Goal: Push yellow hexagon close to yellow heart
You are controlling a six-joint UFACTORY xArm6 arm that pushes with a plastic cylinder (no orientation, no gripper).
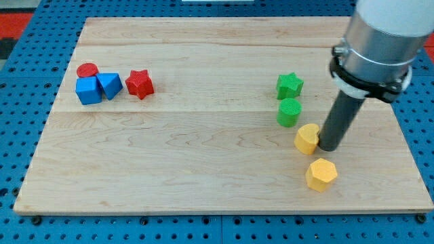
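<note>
The tool is a plain dark rod with nothing to open or close, and its tip (331, 147) rests on the worktop (203, 169) right against the right side of the yellow heart (306, 138), holding nothing. The yellow hexagon (321, 175) sits just nearer than both, a little to the right of the heart, close to it but seemingly not touching.

The risk, as I see it, is that the tip is beside the wrong block. Any drift to the left would shove the heart away from the hexagon and into the green cylinder (289, 112), which stands just beyond it, with the green star (289, 86) behind that. That would widen the gap and disturb the green pair.

To reach the hexagon's near side the rod must swing round it; cutting the corner could clip the hexagon and send it towards the near edge of the worktop, which is not far off. The red and blue blocks far to the left look safe.
</note>
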